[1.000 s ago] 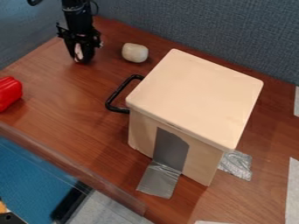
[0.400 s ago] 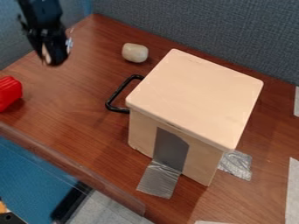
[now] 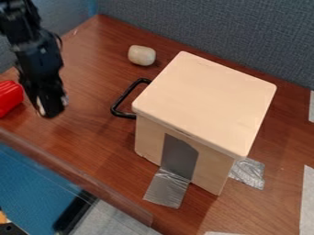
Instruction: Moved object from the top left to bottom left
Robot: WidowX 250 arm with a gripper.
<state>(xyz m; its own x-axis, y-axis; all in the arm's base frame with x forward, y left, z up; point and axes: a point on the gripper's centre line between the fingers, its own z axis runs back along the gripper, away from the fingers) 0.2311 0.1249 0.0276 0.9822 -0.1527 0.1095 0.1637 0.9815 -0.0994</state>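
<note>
The black gripper (image 3: 49, 109) hangs at the left of the camera view, over the brown table (image 3: 92, 133), just right of a red object. A small pale, pinkish thing (image 3: 40, 106) shows between its fingers, which are shut on it and hide most of it. Farther back stands a whitish rounded block (image 3: 142, 55) on the table, apart from the gripper.
A wooden box (image 3: 205, 103) with a black handle (image 3: 122, 98) on its left side takes up the middle and right. The red object (image 3: 8, 97) lies at the left edge. Silver tape (image 3: 167, 188) sits at the box's foot, near the table's front edge.
From the back left, the gripper has come left and then toward the front of the table, the pale thing moving with it. The whitish block, red object and box stand as before.
</note>
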